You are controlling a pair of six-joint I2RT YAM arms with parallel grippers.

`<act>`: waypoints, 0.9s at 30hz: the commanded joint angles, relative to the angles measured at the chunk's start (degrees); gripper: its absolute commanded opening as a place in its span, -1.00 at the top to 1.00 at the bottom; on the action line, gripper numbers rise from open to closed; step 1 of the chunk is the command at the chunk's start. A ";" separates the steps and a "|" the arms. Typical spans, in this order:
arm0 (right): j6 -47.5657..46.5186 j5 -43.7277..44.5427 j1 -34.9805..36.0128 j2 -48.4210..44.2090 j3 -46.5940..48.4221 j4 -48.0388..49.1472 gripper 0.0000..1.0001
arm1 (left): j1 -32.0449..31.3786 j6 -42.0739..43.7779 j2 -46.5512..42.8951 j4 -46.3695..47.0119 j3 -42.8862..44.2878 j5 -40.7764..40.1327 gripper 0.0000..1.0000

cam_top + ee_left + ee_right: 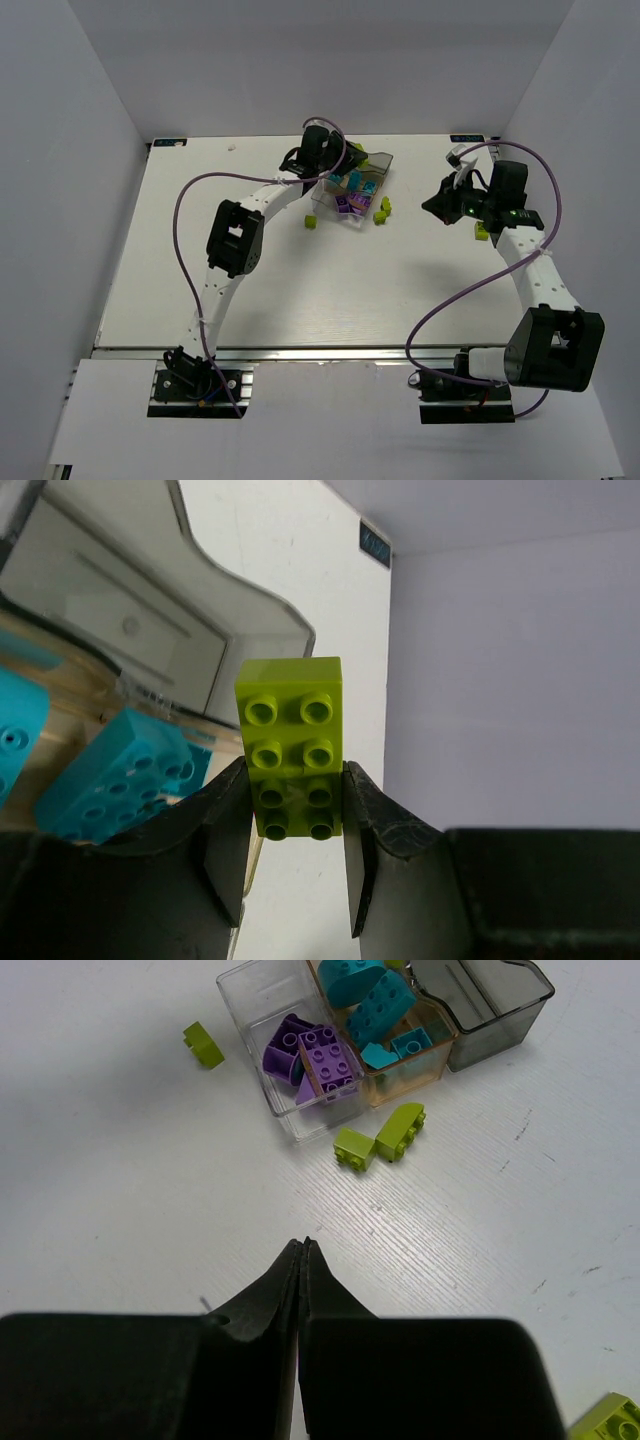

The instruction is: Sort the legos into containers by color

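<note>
Brick [290, 710], lime, probably light, rigid, slick; left gripper [295, 810] clamps its flat sides, right gripper [303, 1250] pressed together, empty

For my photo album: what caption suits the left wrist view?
Left jaws gripping a lime green brick, cyan bricks in the tray behind.
</note>
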 commanded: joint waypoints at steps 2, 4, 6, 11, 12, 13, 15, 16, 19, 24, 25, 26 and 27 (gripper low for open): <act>1.12 -1.22 -0.64 -1.07 0.52 2.00 1.00 | -0.03 -4.51 -2.00 7.51 3.46 -4.22 0.92; 1.30 -1.40 -0.73 -0.98 0.26 2.09 1.00 | -0.03 -5.74 -0.95 7.16 3.54 -6.58 0.92; 1.56 -1.49 -0.82 -0.98 -0.09 1.91 1.00 | -0.03 -7.32 0.19 6.63 3.63 -8.00 0.90; 2.26 -1.49 -0.99 -0.71 -0.44 2.09 1.00 | -0.65 -12.51 2.92 4.36 6.16 -12.40 0.86; 2.35 -1.49 -0.99 -0.71 -0.53 2.00 1.00 | -0.73 -13.12 3.62 3.82 7.05 -12.57 0.86; 2.35 -1.40 -0.99 -0.80 -0.62 2.00 1.00 | -0.82 -13.48 4.93 3.64 7.93 -12.49 0.85; 2.27 -1.40 -1.08 -0.89 -0.71 1.91 1.00 | -0.91 -14.62 5.73 3.38 9.16 -12.66 0.83; 2.18 -1.40 -1.25 -0.89 -0.80 1.91 1.00 | -0.91 -15.23 6.08 3.47 9.17 -12.75 0.81; 2.18 -1.40 -1.34 -0.89 -1.06 2.09 1.00 | -0.91 -16.20 6.35 3.56 9.25 -12.75 0.75; 2.18 -1.31 -1.43 -0.98 -1.50 2.35 1.00 | -0.91 -17.61 7.84 3.29 9.87 -12.22 0.54; 2.18 -1.22 -1.43 -1.06 -1.59 2.35 1.00 | -0.91 -17.87 7.93 3.29 10.13 -12.22 0.48; 2.18 -1.31 -1.34 -1.07 -1.76 2.26 1.00 | -0.91 -17.88 8.02 3.29 10.13 -12.14 0.32; 2.00 -1.22 -1.43 -1.07 -1.76 2.09 1.00 | -0.91 -17.96 8.02 3.29 10.05 -11.96 0.19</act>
